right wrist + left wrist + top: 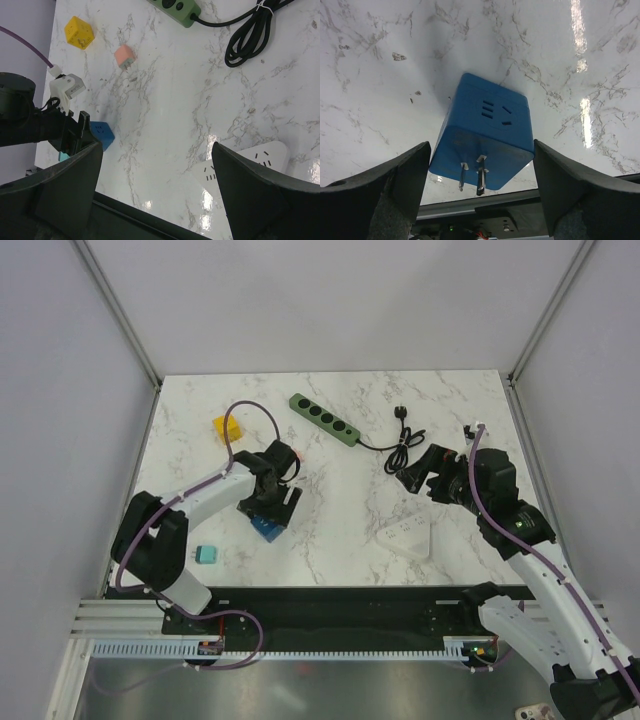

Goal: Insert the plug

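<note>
A blue cube plug (485, 125) lies on the marble table, its three metal prongs pointing towards the left wrist camera and a socket face turned up. My left gripper (481, 146) is open and straddles the cube, one finger close on each side. In the top view the cube (265, 529) sits under the left gripper (268, 512). My right gripper (420, 476) is open and empty above the table; in the right wrist view it (157, 150) hangs beside a white power strip (245, 160). A green power strip (324, 420) lies at the back.
The green strip's coiled black cable (400, 448) lies just beyond the right gripper. A yellow cube (227, 428) sits at the back left, a pink cube (124, 56) near the left wrist, and a teal cube (207, 555) at the front left. The white strip (405, 537) lies front right.
</note>
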You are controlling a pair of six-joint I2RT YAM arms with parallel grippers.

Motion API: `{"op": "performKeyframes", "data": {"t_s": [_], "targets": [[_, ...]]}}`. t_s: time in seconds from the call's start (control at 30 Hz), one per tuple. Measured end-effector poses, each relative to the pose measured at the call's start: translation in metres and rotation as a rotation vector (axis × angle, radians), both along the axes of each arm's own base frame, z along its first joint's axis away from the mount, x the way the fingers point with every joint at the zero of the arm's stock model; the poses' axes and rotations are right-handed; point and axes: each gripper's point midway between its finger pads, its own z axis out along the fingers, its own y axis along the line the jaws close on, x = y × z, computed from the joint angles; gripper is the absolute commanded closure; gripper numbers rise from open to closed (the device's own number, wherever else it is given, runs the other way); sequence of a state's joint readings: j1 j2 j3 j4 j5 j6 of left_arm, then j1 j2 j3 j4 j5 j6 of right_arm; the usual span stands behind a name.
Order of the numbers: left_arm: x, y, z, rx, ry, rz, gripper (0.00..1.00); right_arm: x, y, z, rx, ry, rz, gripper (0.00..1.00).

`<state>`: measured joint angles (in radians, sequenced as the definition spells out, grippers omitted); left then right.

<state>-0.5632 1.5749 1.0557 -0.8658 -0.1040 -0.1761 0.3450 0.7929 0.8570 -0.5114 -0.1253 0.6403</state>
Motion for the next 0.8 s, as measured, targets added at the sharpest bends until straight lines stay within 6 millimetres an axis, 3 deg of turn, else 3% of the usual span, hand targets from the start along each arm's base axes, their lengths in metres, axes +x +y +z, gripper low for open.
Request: {"op": "performKeyframes", "data": {"t_s": [0.17, 0.3, 0.37, 0.43, 0.63, 0.8], "targets": [[-0.002, -0.002, -0.004, 0.005, 0.015, -0.01, 0.2, -0.001, 0.001, 0.001, 0.004, -0.004, 0.006, 0.02], [-0.004, -0.004, -0.005, -0.008, 0.027, -0.015, 0.36, -0.001, 0.001, 0.003, 0.008, -0.009, 0.009, 0.02], [-0.004, -0.007, -0.005, -0.023, 0.033, -0.024, 0.39, -0.002, 0.002, 0.003, 0.009, -0.008, 0.012, 0.02], [-0.007, -0.013, -0.005, -0.052, 0.044, -0.034, 0.36, -0.002, 0.002, 0.003, 0.01, -0.007, 0.016, 0.02], [-0.016, -0.045, 0.002, -0.154, 0.057, -0.112, 0.13, -0.003, 0.006, -0.002, 0.015, 0.012, 0.032, 0.02], [-0.005, -0.061, 0.025, -0.186, -0.041, -0.124, 0.09, -0.004, 0.007, -0.005, 0.019, 0.022, 0.036, 0.02]]}}
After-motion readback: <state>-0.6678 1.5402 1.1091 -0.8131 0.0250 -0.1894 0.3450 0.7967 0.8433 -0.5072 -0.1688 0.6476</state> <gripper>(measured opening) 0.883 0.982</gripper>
